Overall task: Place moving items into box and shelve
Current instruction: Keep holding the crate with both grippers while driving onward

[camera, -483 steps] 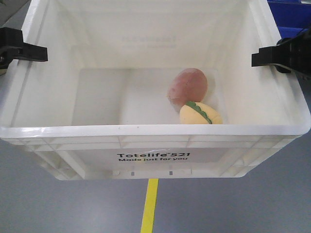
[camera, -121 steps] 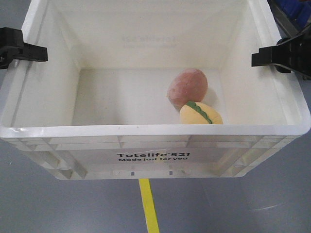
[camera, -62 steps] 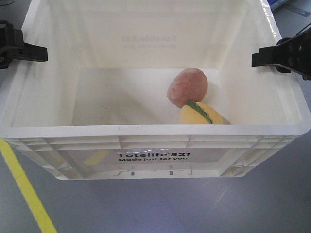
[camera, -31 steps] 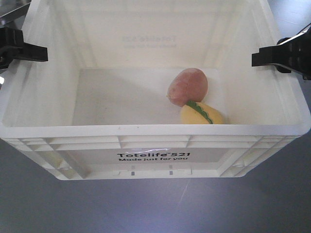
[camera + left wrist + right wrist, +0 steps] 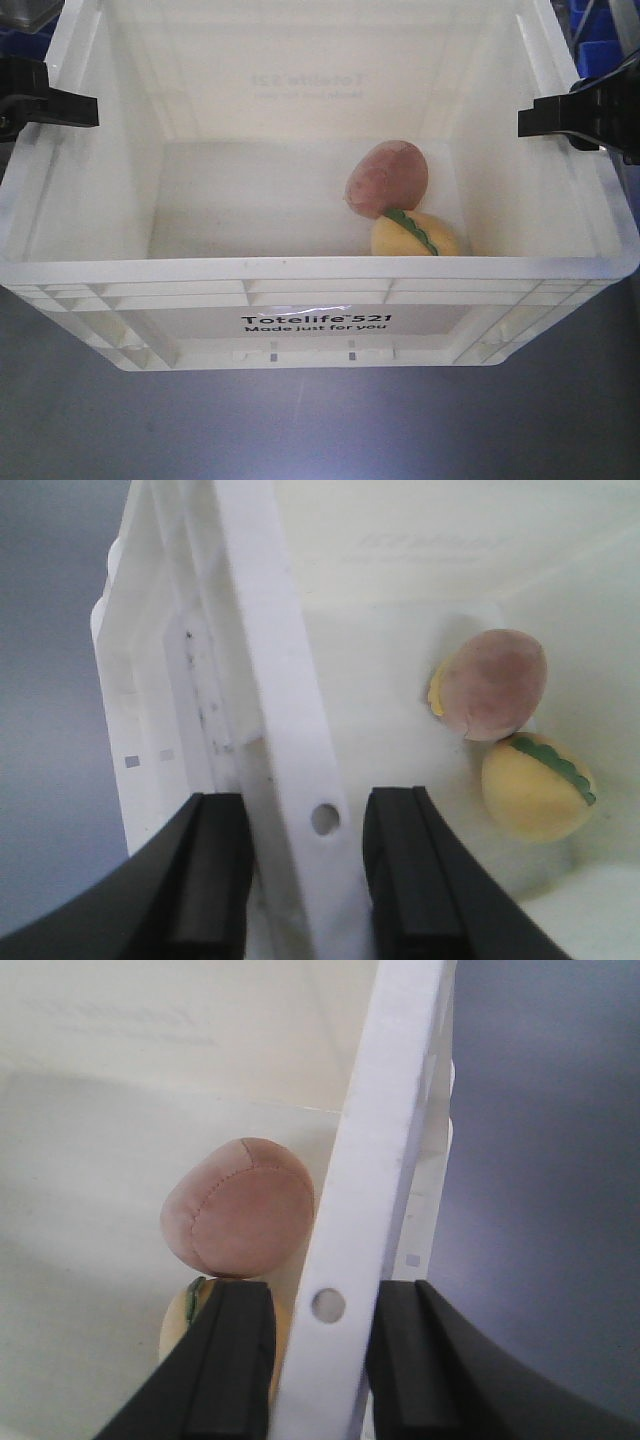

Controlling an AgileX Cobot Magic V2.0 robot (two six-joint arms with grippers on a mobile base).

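The white box (image 5: 320, 268) with black "Totelife 521" print hangs above the grey floor, held by its two side rims. My left gripper (image 5: 70, 108) is shut on the left rim and my right gripper (image 5: 545, 120) on the right rim. Both moving items lie inside at the right: a brownish-pink plush (image 5: 388, 178) leaning on a pale yellow plush (image 5: 413, 235) with a green strip. In the left wrist view the gripper (image 5: 305, 880) straddles the rim (image 5: 270, 680), with the pink plush (image 5: 495, 680) and the yellow plush (image 5: 535, 790) beyond. In the right wrist view the gripper (image 5: 320, 1360) clamps the rim (image 5: 390, 1140) beside the pink plush (image 5: 240, 1220).
Grey floor (image 5: 300, 420) lies below the box. Blue bins (image 5: 600, 50) show past the box's far right corner, and something blue (image 5: 20, 35) shows at the far left corner.
The yellow floor line slid left and out of view while the box stayed fixed between my grippers. Blue bins now show behind the far corners. The plush toys barely shifted.
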